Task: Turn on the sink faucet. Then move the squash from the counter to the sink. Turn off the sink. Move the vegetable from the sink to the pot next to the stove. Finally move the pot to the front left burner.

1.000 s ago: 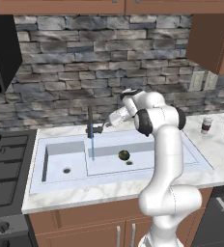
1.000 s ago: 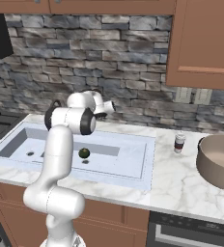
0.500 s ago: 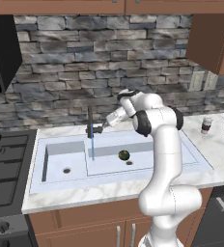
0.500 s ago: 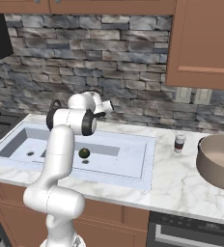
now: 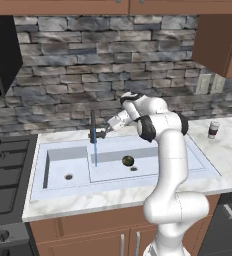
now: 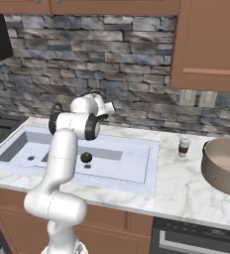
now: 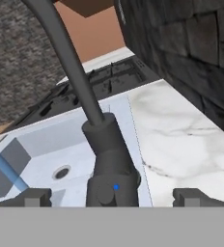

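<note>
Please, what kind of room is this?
A home kitchen, rendered rather than real, it seems: a double-basin sink in a marble counter, a gas stove beside it, and a metal pot on the counter.

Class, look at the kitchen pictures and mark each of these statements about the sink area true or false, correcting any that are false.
1. Water is running from the faucet. True.
2. The squash lies on the counter. False: it sits in the sink.
3. The tool is shut on the squash. False: it is open, at the faucet.
4. A small jar stands between sink and pot. True.
5. The pot is on a burner. False: it rests on the counter.
</note>
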Controlling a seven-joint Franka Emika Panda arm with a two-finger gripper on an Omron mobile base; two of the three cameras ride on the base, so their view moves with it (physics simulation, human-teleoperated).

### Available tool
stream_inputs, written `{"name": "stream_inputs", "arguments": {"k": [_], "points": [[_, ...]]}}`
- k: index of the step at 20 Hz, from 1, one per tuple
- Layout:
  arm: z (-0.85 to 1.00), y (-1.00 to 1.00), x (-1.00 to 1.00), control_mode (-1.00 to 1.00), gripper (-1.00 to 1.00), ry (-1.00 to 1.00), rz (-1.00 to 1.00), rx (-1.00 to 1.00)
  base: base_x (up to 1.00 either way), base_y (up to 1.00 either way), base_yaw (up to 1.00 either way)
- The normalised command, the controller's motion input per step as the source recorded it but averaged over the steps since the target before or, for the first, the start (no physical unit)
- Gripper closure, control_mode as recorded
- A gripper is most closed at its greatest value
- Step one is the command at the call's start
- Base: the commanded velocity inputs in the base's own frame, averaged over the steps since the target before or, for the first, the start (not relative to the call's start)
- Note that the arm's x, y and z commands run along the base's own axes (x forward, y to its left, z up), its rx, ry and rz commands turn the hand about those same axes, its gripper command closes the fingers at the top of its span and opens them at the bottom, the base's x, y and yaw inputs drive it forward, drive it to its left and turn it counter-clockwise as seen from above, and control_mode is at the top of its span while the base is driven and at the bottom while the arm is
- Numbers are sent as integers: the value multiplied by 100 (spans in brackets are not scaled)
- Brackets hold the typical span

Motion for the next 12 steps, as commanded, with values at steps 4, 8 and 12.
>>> {"name": "stream_inputs", "arguments": {"k": [4,8,12], "points": [[0,30,0,-100,-100,0,6,0,0,0,0],[4,38,0,-100,-100,0,3,0,0,0,0],[6,41,0,-100,-100,0,0,0,0,0,0]]}}
